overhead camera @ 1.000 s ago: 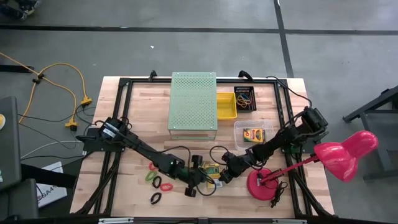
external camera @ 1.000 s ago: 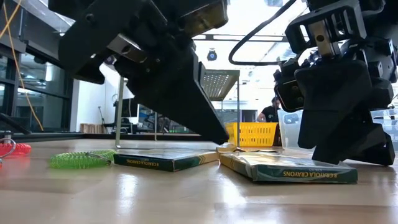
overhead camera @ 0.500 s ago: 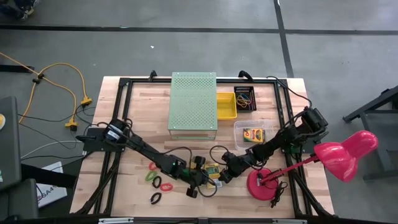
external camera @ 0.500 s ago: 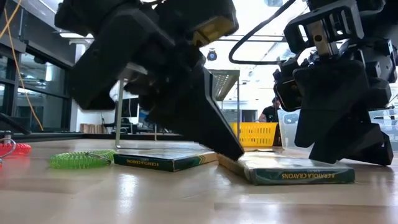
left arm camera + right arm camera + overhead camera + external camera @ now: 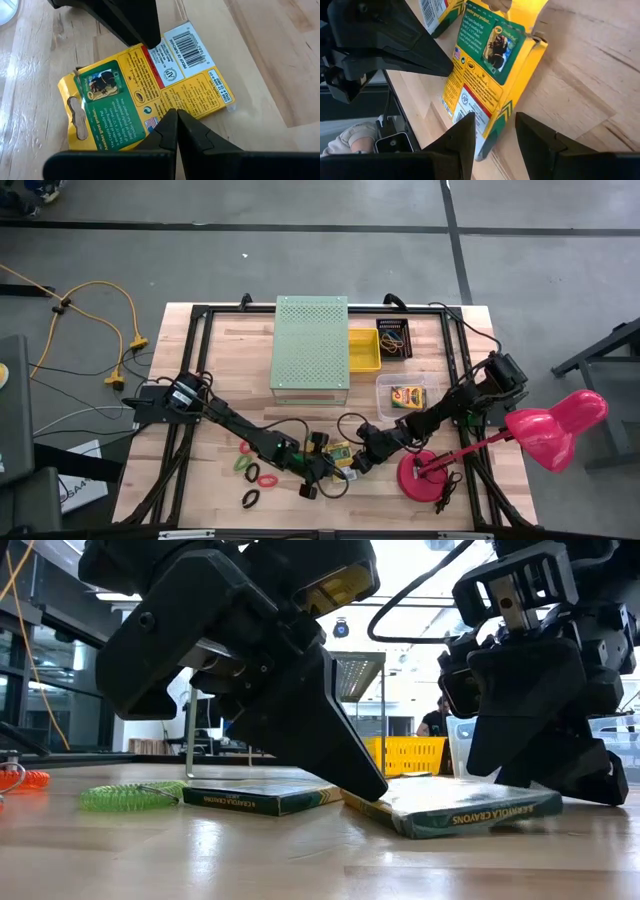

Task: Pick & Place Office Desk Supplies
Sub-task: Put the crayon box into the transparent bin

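Tilted up at one end since a second earlier, the nearer crayon box [image 5: 455, 808] lay between the shut left gripper [image 5: 362, 783] and the part-open right gripper [image 5: 492, 131], not yet gripped.

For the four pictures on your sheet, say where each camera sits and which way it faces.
High: overhead, straight down on the wooden table; both arms show.
Low: table height, looking level at the tilted yellow-and-green crayon box; both grippers loom.
Left wrist: on the left arm, over the same tilted crayon box; shut left gripper shows.
Right wrist: on the right arm; open right gripper straddles the tilted box.
Shared: low and both wrists show that box.
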Controlling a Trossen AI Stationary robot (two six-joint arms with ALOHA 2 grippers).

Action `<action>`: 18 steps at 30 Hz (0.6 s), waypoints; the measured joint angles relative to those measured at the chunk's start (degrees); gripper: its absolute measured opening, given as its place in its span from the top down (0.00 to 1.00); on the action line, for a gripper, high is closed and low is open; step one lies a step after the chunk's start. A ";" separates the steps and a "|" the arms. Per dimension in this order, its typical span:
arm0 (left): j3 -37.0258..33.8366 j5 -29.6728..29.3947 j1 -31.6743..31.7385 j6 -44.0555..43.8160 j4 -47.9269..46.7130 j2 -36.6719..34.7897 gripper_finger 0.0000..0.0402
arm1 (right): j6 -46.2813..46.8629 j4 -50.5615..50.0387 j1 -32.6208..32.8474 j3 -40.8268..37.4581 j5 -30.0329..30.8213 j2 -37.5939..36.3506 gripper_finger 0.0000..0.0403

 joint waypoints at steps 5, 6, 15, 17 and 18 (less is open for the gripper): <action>-0.02 -0.28 -0.38 -0.12 -0.21 0.00 1.00 | 0.00 -0.36 0.00 0.02 0.04 0.00 0.68; -0.04 -0.35 -0.38 -0.13 -0.23 0.00 1.00 | 0.00 -0.33 0.00 0.02 0.04 0.00 0.68; -0.13 -0.31 -0.38 0.09 -0.42 0.00 1.00 | -0.30 2.13 -0.13 -0.06 0.85 0.07 0.68; -0.15 -0.31 -0.38 0.09 -0.42 0.00 1.00 | -0.33 2.50 -0.14 -0.06 0.90 0.11 0.68; -0.15 -0.31 -0.38 0.09 -0.42 0.00 1.00 | -0.35 2.55 -0.15 -0.06 0.90 0.11 0.68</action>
